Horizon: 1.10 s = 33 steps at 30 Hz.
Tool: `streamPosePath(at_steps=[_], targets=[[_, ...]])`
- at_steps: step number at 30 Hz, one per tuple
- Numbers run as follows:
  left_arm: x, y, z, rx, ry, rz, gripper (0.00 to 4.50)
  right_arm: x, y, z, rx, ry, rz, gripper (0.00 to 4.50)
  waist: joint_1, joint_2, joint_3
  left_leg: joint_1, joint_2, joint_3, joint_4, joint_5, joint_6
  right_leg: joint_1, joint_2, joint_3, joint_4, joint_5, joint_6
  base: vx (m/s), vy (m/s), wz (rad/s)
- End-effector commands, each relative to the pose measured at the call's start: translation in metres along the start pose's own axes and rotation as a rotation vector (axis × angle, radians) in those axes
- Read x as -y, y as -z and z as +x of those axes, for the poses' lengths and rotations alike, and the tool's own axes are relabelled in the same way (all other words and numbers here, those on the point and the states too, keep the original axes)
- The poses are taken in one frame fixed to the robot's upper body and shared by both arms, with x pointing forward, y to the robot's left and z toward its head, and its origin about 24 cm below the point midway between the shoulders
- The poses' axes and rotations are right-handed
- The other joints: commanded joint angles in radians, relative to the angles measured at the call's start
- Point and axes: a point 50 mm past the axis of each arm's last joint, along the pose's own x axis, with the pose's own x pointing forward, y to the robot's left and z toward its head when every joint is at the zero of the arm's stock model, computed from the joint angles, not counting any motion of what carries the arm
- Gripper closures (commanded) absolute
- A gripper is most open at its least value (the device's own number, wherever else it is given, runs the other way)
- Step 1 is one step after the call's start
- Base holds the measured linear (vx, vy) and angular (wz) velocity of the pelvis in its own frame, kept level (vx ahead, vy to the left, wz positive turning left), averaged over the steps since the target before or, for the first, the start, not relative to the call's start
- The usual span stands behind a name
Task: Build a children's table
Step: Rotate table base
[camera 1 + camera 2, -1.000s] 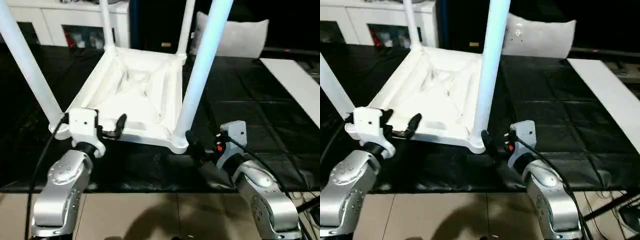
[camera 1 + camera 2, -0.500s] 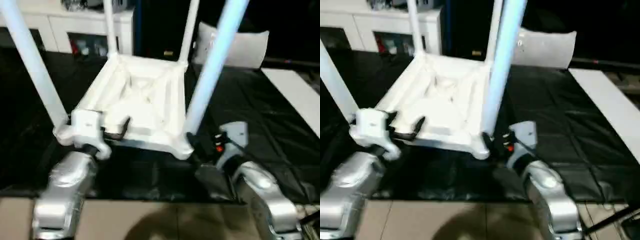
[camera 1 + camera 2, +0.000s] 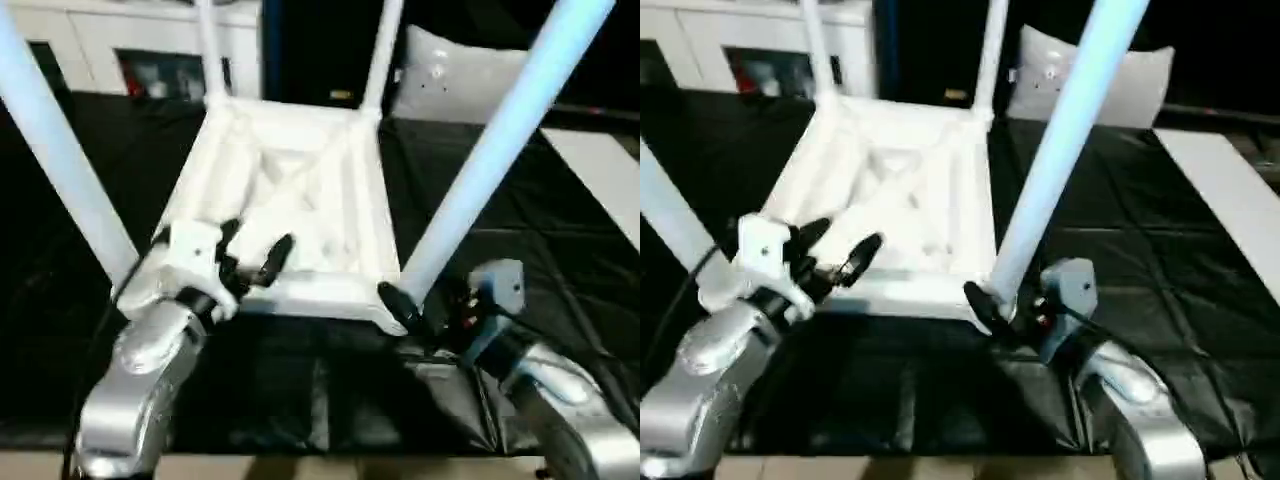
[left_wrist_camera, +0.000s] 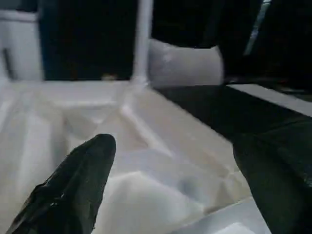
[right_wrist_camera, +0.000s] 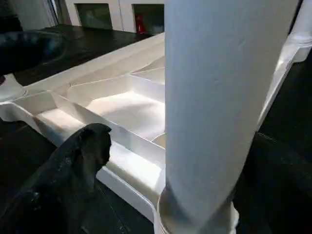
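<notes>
In the left eye view, the children's table (image 3: 300,200) is lying upside down on the black-sheeted work table (image 3: 560,280), its four legs rising. The left gripper (image 3: 255,260) is hovering spread over the near rim at seven o'clock; the right gripper (image 3: 400,305) is sitting spread at the five o'clock corner leg (image 3: 500,150).

In the left wrist view, spread fingers (image 4: 73,190) are framing the ribbed underside.

In the right wrist view, one black finger (image 5: 73,170) is standing beside the leg's socket.

My left gripper (image 3: 255,255) is spread wide, forearm angled inward. My right gripper (image 3: 402,312) gapes wide too.
</notes>
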Motion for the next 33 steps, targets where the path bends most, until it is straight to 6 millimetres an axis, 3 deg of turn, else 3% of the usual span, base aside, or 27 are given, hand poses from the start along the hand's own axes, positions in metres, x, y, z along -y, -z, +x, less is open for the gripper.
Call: streamPosePath(at_steps=[1,2,3,4,5,6,7,10,11,13,14,15,18,22,23,24,25,29,30,31,33], targets=[[0.004,0.000,0.002,0.006,0.051,-0.015,0.11,0.004,-0.004,-0.002,0.006,0.002,-0.003,0.00,0.008,0.004,-0.051,-0.008,-0.028,0.031,-0.046,0.502,0.032,0.083,-0.023,0.044,-0.041,0.733,-0.167,-0.052,-0.001,0.13],[0.005,0.000,0.003,0.010,0.086,-0.026,0.11,0.005,-0.005,-0.003,0.004,-0.001,-0.008,0.00,0.007,0.005,-0.049,0.002,-0.014,0.034,-0.063,0.405,0.030,0.076,-0.030,0.048,-0.054,0.646,-0.173,-0.076,0.000,0.18],[0.006,0.001,0.008,-0.013,0.145,-0.014,0.11,0.007,-0.006,-0.004,-0.010,-0.020,-0.018,0.00,0.003,0.004,-0.038,-0.013,-0.005,0.031,-0.079,0.324,0.017,0.079,-0.034,0.050,-0.065,0.521,-0.184,-0.129,-0.006,0.18],[0.006,0.002,0.011,-0.029,0.182,-0.004,0.11,0.008,-0.006,-0.005,-0.019,-0.034,-0.025,0.00,0.005,0.011,-0.033,-0.015,-0.001,0.030,-0.085,0.268,0.004,0.076,-0.038,0.047,-0.073,0.435,-0.185,-0.098,-0.006,0.08],[0.004,0.003,0.015,-0.039,0.210,0.020,0.11,0.010,-0.006,-0.007,-0.032,-0.048,-0.026,0.00,0.005,0.007,-0.025,-0.009,0.005,0.032,-0.093,0.146,-0.007,0.066,-0.045,0.046,-0.086,0.267,-0.180,-0.108,-0.010,-0.01],[0.003,0.005,0.020,-0.060,0.245,0.027,0.11,0.013,-0.007,-0.008,-0.041,-0.051,-0.035,0.00,0.008,0.008,-0.022,-0.010,0.007,0.032,-0.097,0.080,-0.011,0.067,-0.052,0.048,-0.092,0.155,-0.173,-0.114,-0.007,-0.02],[0.003,0.005,0.020,-0.060,0.245,0.027,0.11,0.013,-0.007,-0.008,-0.041,-0.051,-0.035,0.00,0.009,0.009,-0.018,-0.012,0.010,0.031,-0.102,0.041,-0.012,0.064,-0.056,0.047,-0.099,0.066,-0.166,-0.114,-0.007,-0.02],[-0.001,0.007,0.029,-0.078,0.290,0.057,0.11,0.018,-0.009,-0.010,-0.050,-0.049,-0.042,0.00,0.008,0.010,-0.016,-0.011,0.011,0.034,-0.105,-0.007,-0.010,0.055,-0.059,0.048,-0.112,-0.043,-0.156,-0.106,-0.006,-0.03],[-0.003,0.008,0.035,-0.090,0.306,0.073,0.11,0.022,-0.010,-0.011,-0.057,-0.045,-0.060,0.00,0.008,0.007,-0.017,-0.017,0.011,0.035,-0.106,-0.004,-0.007,0.057,-0.061,0.048,-0.116,-0.067,-0.154,-0.091,-0.005,0.00],[-0.013,0.009,0.057,-0.084,0.205,0.099,0.11,0.035,-0.015,-0.012,-0.063,-0.003,-0.099,0.00,0.006,0.009,-0.016,-0.014,0.008,0.042,-0.106,-0.034,-0.009,0.046,-0.054,0.046,-0.128,-0.129,-0.145,-0.087,0.002,0.01],[-0.014,0.009,0.063,-0.073,0.182,0.102,0.11,0.038,-0.016,-0.012,-0.065,0.004,-0.106,0.00,0.005,0.009,-0.019,-0.013,0.009,0.043,-0.104,-0.038,-0.011,0.044,-0.057,0.047,-0.126,-0.129,-0.149,-0.088,0.008,0.03],[-0.014,0.009,0.068,-0.066,0.176,0.095,0.11,0.040,-0.017,-0.012,-0.067,0.004,-0.119,0.00,0.005,0.003,-0.019,-0.023,0.010,0.044,-0.103,-0.025,-0.010,0.048,-0.058,0.049,-0.127,-0.115,-0.154,0.000,0.000,0.00],[-0.013,0.009,0.072,-0.067,0.183,0.073,0.11,0.041,-0.018,-0.013,-0.069,0.002,-0.126,0.00,0.006,0.001,-0.020,-0.032,0.009,0.044,-0.102,-0.003,-0.012,0.048,-0.060,0.050,-0.125,-0.104,-0.151,-0.022,0.002,0.00],[-0.011,0.009,0.087,-0.050,0.193,0.024,0.11,0.047,-0.021,-0.015,-0.077,0.008,-0.159,0.00,0.006,-0.003,-0.026,-0.038,0.004,0.046,-0.095,0.063,0.002,0.047,-0.054,0.051,-0.118,0.011,-0.162,0.000,0.000,0.00],[-0.012,0.008,0.095,-0.035,0.158,0.007,0.11,0.050,-0.023,-0.016,-0.077,0.015,-0.170,0.00,0.005,-0.009,-0.023,-0.041,0.005,0.047,-0.094,0.096,0.013,0.044,-0.052,0.051,-0.112,0.086,-0.179,0.000,0.000,0.00],[-0.013,0.007,0.100,-0.027,0.132,-0.005,0.11,0.052,-0.023,-0.016,-0.077,0.019,-0.176,0.00,0.004,-0.007,-0.021,-0.045,-0.002,0.049,-0.092,0.090,0.014,0.045,-0.046,0.048,-0.116,0.094,-0.185,0.000,0.000,0.00],[-0.015,0.007,0.106,-0.022,0.106,-0.002,0.11,0.055,-0.024,-0.016,-0.083,0.029,-0.177,0.00,0.004,-0.013,-0.017,-0.045,-0.001,0.048,-0.094,0.083,0.015,0.045,-0.049,0.048,-0.117,0.090,-0.188,0.000,0.000,0.00],[-0.016,0.007,0.115,-0.029,0.090,0.010,0.11,0.060,-0.022,-0.015,-0.099,0.039,-0.177,0.00,0.006,-0.014,-0.015,-0.047,0.005,0.046,-0.098,0.080,0.022,0.047,-0.054,0.046,-0.116,0.091,-0.191,0.000,0.000,0.00],[-0.014,0.007,0.117,-0.031,0.116,0.013,0.11,0.060,-0.021,-0.015,-0.105,0.031,-0.180,0.00,0.004,-0.015,-0.016,-0.049,0.006,0.046,-0.099,0.094,0.025,0.048,-0.054,0.045,-0.115,0.109,-0.192,0.000,0.000,0.00],[-0.010,0.010,0.118,-0.054,0.186,0.020,0.11,0.062,-0.021,-0.017,-0.115,0.027,-0.186,0.00,0.003,-0.018,-0.007,-0.049,0.003,0.047,-0.100,0.101,0.032,0.043,-0.052,0.046,-0.118,0.118,-0.188,0.000,0.000,0.00],[-0.002,0.015,0.116,-0.110,0.345,0.037,0.11,0.064,-0.022,-0.021,-0.132,0.016,-0.202,0.00,0.004,-0.013,-0.008,-0.045,0.007,0.047,-0.101,0.114,0.036,0.041,-0.056,0.048,-0.115,0.145,-0.198,0.000,0.000,0.00]])
